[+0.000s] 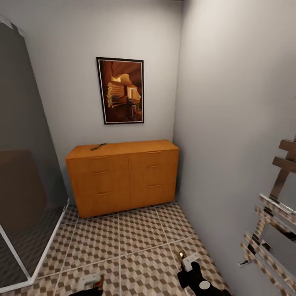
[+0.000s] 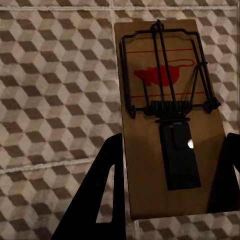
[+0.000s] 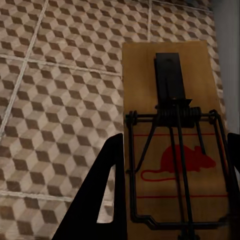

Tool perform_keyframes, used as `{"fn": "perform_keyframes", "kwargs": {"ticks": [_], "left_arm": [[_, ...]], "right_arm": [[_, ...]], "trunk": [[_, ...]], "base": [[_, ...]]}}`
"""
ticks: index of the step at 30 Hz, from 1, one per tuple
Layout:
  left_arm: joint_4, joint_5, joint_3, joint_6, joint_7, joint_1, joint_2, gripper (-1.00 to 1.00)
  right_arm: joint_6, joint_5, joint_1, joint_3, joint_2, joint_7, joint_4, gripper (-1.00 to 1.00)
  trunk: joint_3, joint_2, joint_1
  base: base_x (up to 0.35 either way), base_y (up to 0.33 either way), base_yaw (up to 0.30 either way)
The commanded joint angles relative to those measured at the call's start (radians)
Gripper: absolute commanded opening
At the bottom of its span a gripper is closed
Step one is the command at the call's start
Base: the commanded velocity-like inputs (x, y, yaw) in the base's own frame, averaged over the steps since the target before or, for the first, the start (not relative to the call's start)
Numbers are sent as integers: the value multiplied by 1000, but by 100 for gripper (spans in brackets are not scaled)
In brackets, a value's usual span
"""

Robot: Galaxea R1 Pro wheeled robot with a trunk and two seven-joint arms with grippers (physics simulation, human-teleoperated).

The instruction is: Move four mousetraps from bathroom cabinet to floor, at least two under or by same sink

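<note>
Each tool pinching a mousetrap, left tool [image 2: 167, 200] and right tool [image 3: 172, 200] hover over the bathroom floor [image 1: 139, 234]; setting both down by the sink seems next.

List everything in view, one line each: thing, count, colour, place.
cabinet: one, orange-brown, against the far wall.
small dark object: one, on the cabinet's top; too small to identify.
picture: one, dark frame, on the wall above the cabinet.
bathroom floor: brown-and-beige cube tiles.
shower screen: one, glass, left.
towel rail: one, chrome, right wall.
mousetraps: two, tan wood; one between the left gripper's fingers, one between the right's.
left gripper: dark.
right gripper: dark.
</note>
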Motion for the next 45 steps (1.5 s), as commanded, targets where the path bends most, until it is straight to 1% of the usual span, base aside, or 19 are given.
{"fn": "perform_keyframes", "kwargs": {"ticks": [1,5,8,10,17,26,30,38,45], "left_arm": [[-2,7,-5,2,1,1,1,-100],[-2,6,-5,2,-1,27,-1,-100],[-2,6,-5,3,-1,50,-15,-100],[-2,6,-5,2,-1,63,-17,-100],[-2,6,-5,5,-3,96,-18,-100],[-2,6,-5,9,-3,104,-19,-100],[-2,6,-5,9,-3,104,-19,-100],[-2,6,-5,9,-3,105,-19,-100],[-2,6,-5,9,-3,105,-19,-100]], "right_arm": [[-4,-12,3,8,1,3,3,-100],[-4,-15,37,8,2,3,7,-100],[-4,-18,83,8,2,3,8,-100],[-4,-18,104,8,1,3,9,-100],[-4,-18,136,8,0,3,50,-100],[-4,-18,176,8,-1,3,56,-100],[-4,-19,190,8,-1,3,56,-100],[3,-24,222,7,-1,8,58,-100],[10,-29,229,4,-1,9,69,-100]], "trunk": [[0,-1,0],[2,-1,0],[3,-1,0],[4,-1,0],[9,-1,0],[15,-1,0],[16,-1,0],[5,-1,0],[-6,-1,0]], "base": [[0,0,-297],[0,0,-297],[0,0,-295],[0,0,-275],[0,0,-251],[0,0,-212],[0,0,-68],[0,0,-8],[0,0,-105]]}}
